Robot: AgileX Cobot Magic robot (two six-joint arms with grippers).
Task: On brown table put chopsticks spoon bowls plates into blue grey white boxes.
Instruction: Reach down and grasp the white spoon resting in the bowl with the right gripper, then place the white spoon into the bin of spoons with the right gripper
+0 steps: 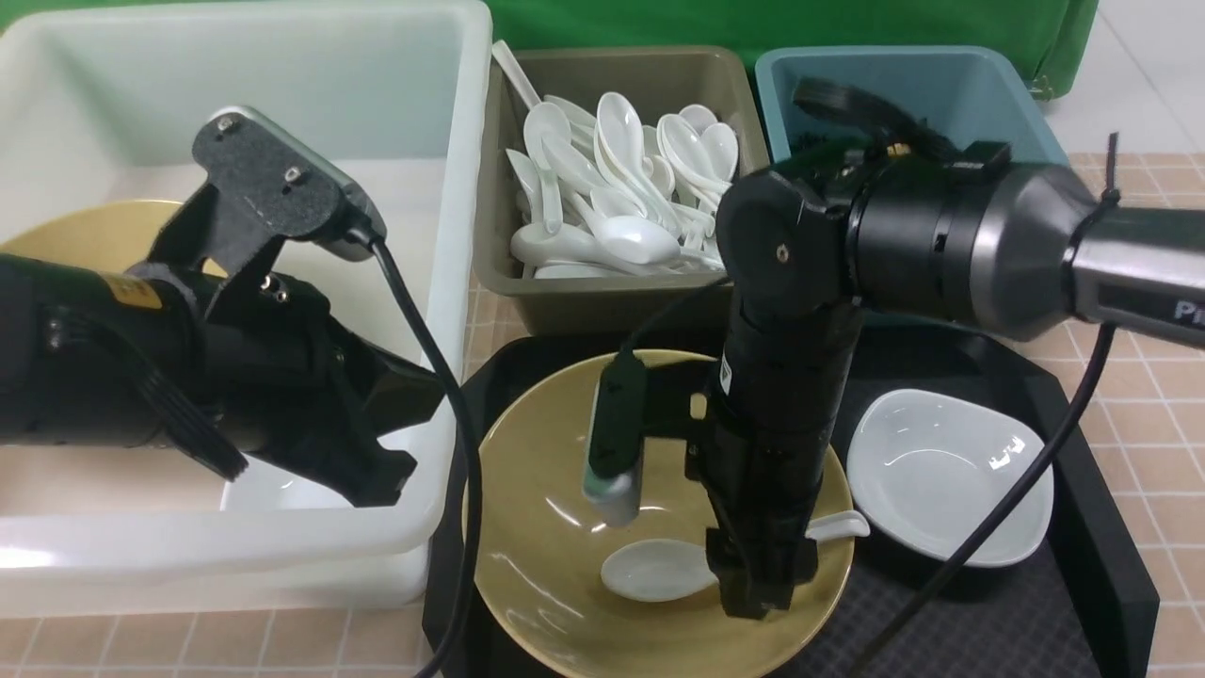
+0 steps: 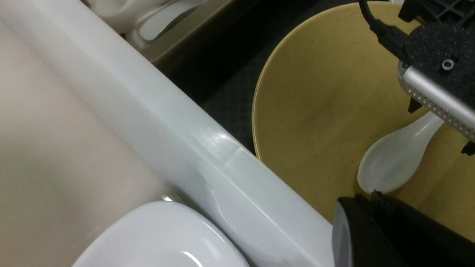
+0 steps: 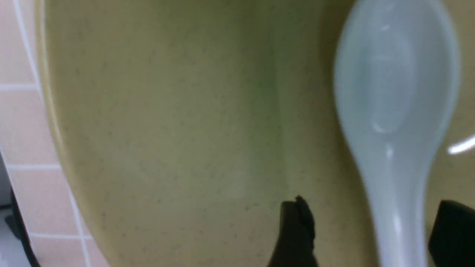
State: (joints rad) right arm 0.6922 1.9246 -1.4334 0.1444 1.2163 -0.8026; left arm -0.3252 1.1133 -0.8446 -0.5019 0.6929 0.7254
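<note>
White spoon [image 1: 659, 570] in the yellow bowl [image 1: 537, 527], scoop toward the robot's left, handle running right beneath the right pincer [image 1: 758, 593]. Pincer pointed straight down into the bowl, released, jaws spread wide with one finger on each side of the handle (a gap on both sides in the right wrist view, so not closed on it).

Bowl seated on the black tray [image 1: 1083, 565], left rim just beside the wall of the white box [image 1: 442, 235]. On the same tray, right of the bowl and right up against it: a small white dish [image 1: 951, 480].

Behind the tray, the olive-grey box [image 1: 602, 306], heaped with more white spoons [image 1: 612, 188]. To its right, the teal-blue box [image 1: 941, 85], largely hidden by the right arm [image 1: 988, 245].

Inside the white box: a second yellow bowl [image 1: 85, 231] at the far left, and another white dish [image 1: 273, 490] near the front right corner. Left pincer [image 1: 386, 476] hanging just above that dish, close to the box wall, clenched shut.

Underneath everything, the pinkish tiled bench [image 1: 1153, 395].
</note>
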